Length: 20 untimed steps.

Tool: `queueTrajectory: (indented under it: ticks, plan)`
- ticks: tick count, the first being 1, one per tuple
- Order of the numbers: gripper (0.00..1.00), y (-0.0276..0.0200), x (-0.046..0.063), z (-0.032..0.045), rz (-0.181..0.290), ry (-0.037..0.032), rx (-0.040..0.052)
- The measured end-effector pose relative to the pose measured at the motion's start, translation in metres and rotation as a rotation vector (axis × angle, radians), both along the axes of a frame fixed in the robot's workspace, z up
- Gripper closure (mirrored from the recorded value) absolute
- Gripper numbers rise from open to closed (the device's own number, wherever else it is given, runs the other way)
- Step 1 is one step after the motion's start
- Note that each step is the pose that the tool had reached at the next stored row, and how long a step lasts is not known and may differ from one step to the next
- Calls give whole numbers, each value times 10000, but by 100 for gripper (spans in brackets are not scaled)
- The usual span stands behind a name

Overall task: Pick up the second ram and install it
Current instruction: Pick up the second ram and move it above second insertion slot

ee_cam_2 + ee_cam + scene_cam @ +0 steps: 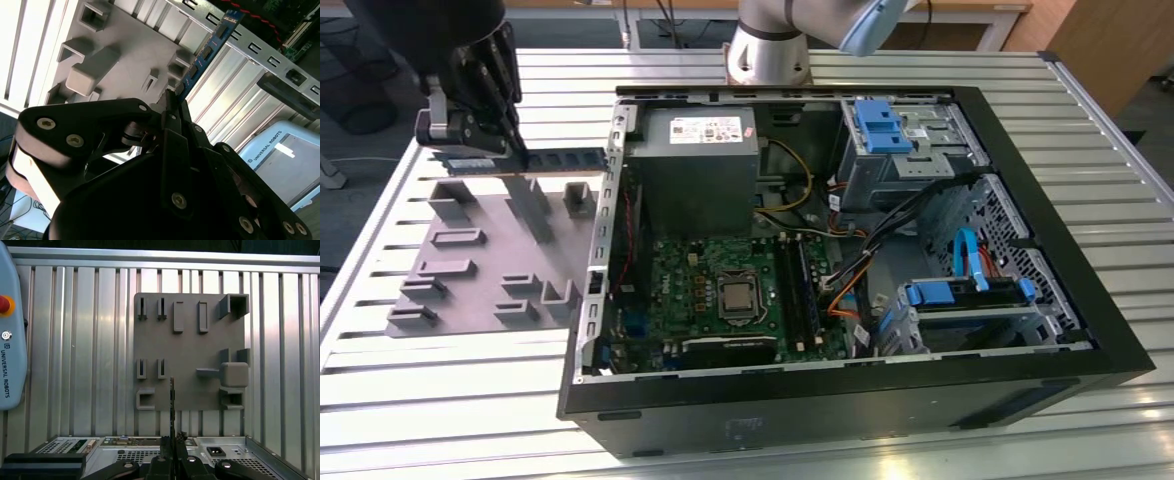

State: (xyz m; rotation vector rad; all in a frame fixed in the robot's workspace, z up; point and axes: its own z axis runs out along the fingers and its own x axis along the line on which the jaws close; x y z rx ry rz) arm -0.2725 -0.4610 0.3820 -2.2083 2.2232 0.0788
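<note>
In the exterior view my gripper (483,150) hangs above the far end of the grey fixture (480,275), at that view's upper left. It is shut on the middle of the second ram (558,158), which is a long dark stick held level and pointing toward the computer case. Both wrist views show the ram sticking out from between the fingers: as a blue board with black chips (206,50), and edge-on as a thin line (172,405) over the fixture (190,347). The green motherboard (707,290) lies inside the open case, with dark memory slots (798,290) beside the processor.
The open black computer case (854,400) fills the middle of the slatted metal table (454,400). Its raised metal side wall (603,250) stands between the fixture and the motherboard. Inside are a power supply (698,150), cables and blue drive bays (947,292). A teach pendant (10,340) lies beside the fixture.
</note>
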Motion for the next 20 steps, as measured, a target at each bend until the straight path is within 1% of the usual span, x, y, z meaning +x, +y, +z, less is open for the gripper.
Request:
queueTrajectory:
  ticks: [20]
  plan:
    - [86,0,129,1,0,1,-1]
